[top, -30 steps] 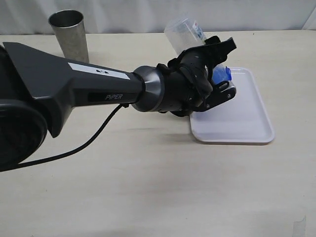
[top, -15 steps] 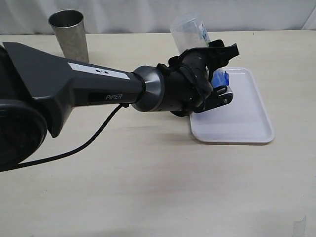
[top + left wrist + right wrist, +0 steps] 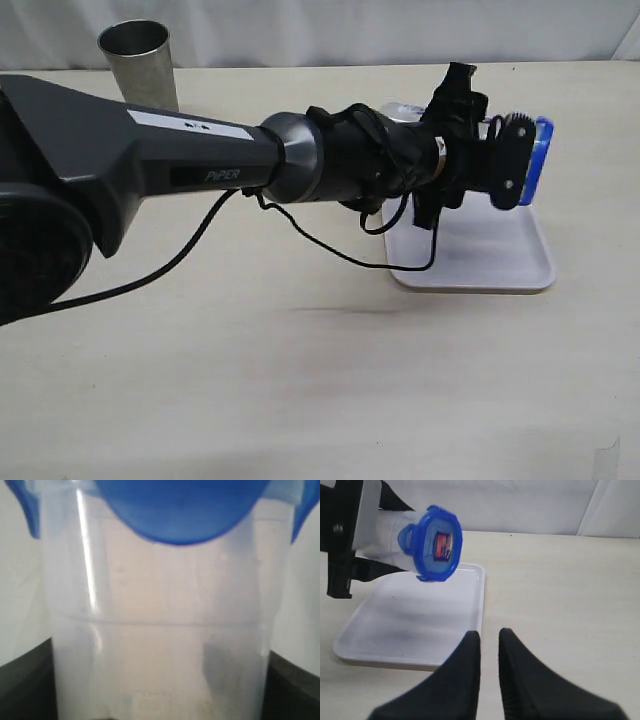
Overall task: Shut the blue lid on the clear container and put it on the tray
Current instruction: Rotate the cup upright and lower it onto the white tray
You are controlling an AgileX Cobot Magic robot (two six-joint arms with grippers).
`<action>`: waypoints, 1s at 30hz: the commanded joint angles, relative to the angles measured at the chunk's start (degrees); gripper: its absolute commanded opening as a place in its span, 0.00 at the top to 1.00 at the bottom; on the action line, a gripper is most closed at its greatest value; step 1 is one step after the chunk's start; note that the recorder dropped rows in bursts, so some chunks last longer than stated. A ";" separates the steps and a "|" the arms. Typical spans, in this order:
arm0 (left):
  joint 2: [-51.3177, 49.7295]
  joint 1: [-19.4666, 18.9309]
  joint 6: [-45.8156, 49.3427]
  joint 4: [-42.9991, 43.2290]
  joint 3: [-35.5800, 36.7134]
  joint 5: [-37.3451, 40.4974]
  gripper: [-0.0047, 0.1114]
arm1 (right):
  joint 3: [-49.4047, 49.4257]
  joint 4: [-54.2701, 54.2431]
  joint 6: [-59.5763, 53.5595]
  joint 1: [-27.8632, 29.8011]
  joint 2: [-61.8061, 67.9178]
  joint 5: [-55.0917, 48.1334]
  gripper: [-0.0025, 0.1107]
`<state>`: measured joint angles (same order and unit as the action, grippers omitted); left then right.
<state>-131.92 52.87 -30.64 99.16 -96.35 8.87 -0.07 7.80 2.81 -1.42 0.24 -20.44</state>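
1. The left gripper (image 3: 160, 685) is closed on the clear container (image 3: 390, 535); its two black fingers (image 3: 25, 685) press against opposite walls, spread as wide as the body between them.
2. The container is held on its side in the air, with its mouth pointing away from the arm; the exterior view shows the arm reaching in from the left of the table (image 3: 300, 380).
3. The blue lid (image 3: 437, 545) sits on the container's mouth; its red-and-white sticker faces outward; blue flaps hang down over the rim on both sides, but I cannot tell whether they are snapped.
4. The container hangs above the tray (image 3: 395, 630) without touching it; a soft shadow lies on the white surface beneath.
5. The right gripper (image 3: 489, 640) is high above the table, looking down on the tray; its fingers stand close together with a narrow gap and nothing between them.
6. A grey steel cup (image 3: 138, 62) stands upright at the far left, well apart from the tray.
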 commanded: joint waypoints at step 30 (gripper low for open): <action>-18.49 -10.20 0.79 -56.66 -5.63 -73.58 0.96 | 0.07 -0.07 0.13 0.41 -0.24 0.40 0.86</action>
<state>-149.76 42.71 -30.38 46.34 -101.49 -61.97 -0.07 7.80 2.81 -1.42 0.24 -20.44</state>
